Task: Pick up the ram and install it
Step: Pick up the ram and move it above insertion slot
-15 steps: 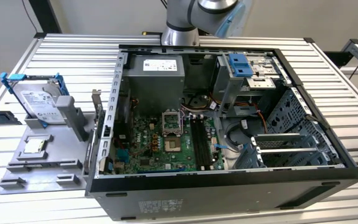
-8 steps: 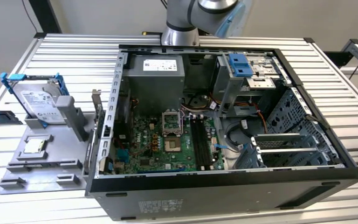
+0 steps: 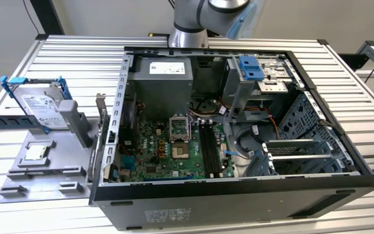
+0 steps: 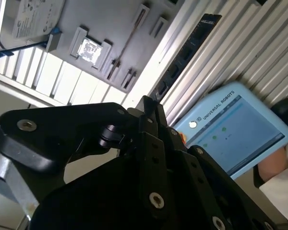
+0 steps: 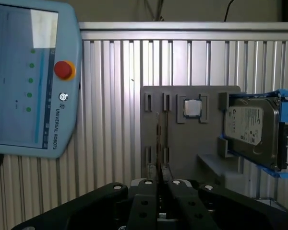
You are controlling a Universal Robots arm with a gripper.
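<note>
Ram [image 5: 158,136] stood on edge in tray [image 5: 182,143] slots, likely for easy pinching; gripper [image 5: 159,181] clenched on another stick.

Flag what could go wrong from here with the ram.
1. Another ram stick stands edge-on in a narrow slot of the grey fixture; the gripper has its jaws shut on the ram to be installed, so descending now would likely strike it.
2. Loose cables beside the memory slots could snag the held ram.
3. A person's hand holding the pendant seems close to the arm.
</note>
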